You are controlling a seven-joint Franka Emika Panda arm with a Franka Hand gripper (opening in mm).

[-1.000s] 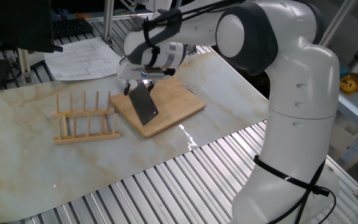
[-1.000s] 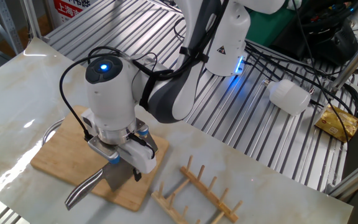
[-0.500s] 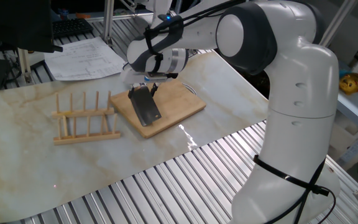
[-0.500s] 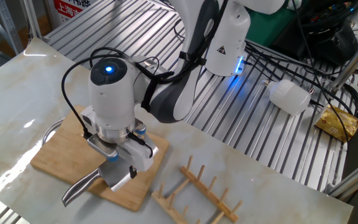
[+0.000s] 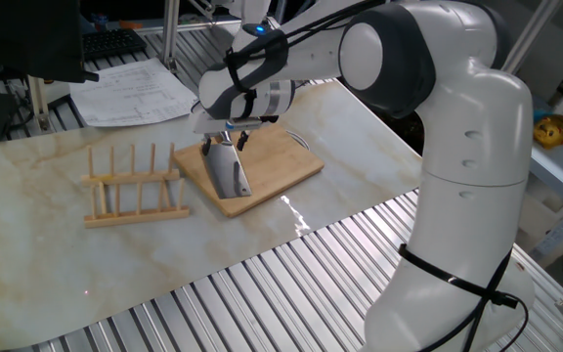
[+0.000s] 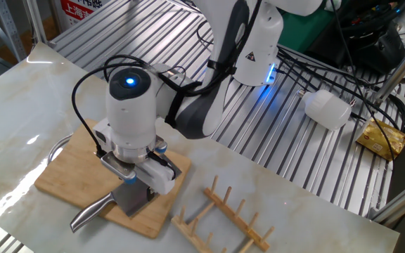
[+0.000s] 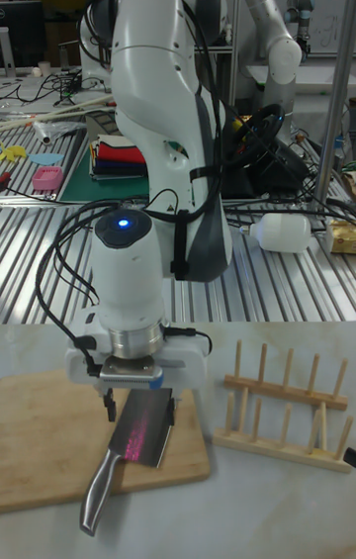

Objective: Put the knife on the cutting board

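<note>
Your gripper sits directly over the knife blade's back end on the cutting board; fingers prob. released, handle overhanging board's edge.

One knife, one board, one peg rack with ten upright dowels in two rows of five, one arm with one gripper; off the table, one white light bulb lying on the slatted bench and one paper stack
</note>
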